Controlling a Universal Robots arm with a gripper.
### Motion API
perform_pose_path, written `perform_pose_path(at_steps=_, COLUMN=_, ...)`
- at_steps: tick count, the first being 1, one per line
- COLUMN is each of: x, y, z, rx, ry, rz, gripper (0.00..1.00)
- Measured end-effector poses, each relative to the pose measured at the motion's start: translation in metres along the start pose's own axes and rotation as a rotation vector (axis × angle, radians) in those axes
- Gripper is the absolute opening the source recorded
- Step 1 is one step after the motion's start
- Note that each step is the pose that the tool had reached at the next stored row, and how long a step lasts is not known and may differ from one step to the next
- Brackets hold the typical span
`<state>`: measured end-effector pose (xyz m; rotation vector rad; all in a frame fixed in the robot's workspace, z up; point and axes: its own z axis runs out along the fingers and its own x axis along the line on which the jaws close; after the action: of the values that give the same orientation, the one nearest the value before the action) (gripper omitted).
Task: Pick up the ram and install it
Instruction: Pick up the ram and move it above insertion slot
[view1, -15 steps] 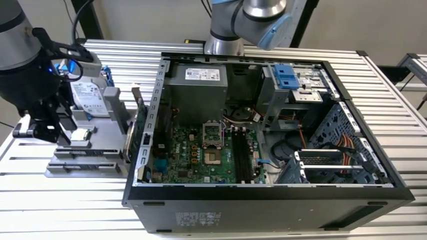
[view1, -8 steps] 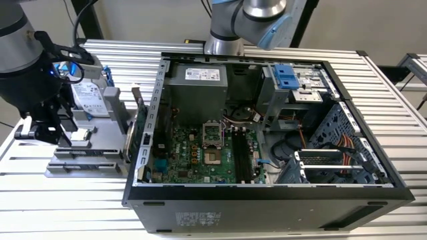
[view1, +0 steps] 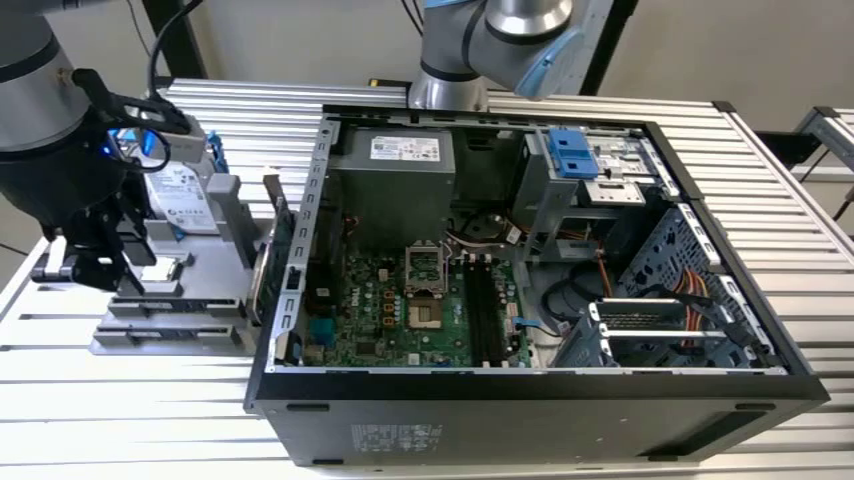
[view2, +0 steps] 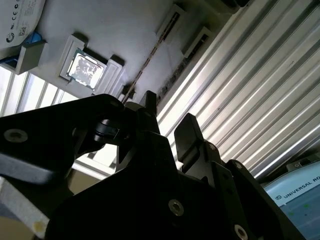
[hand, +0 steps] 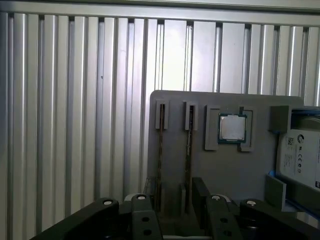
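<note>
Ram (hand: 161, 150) stands on edge, long axis seemingly toward the claw (hand: 172, 202).

the ram (hand: 190, 165) is a thin, narrow stick seen edge-on in both wrist views, so it reads as a dark brownish line (view2: 150, 55) with small bumps along its length. it stands upright on its long edge in a narrow slot of the grey holder (view1: 160, 338), which lies flat on the counter at the lower left of the exterior view's frame. grey end blocks bracket the slot's far end. a second stick (hand: 161, 170) of the same look stands in the neighbouring slot, parallel to the ram and just beside it, not touching.
</note>
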<state>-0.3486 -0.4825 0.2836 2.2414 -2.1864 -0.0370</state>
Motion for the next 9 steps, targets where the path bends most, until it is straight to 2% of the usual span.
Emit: perform_pose_path(at_steps=9, x=0.0002, y=-0.0001, z=0.0052, rx=-0.0034, ry=0.0011, rz=0.000, gripper=1.00)
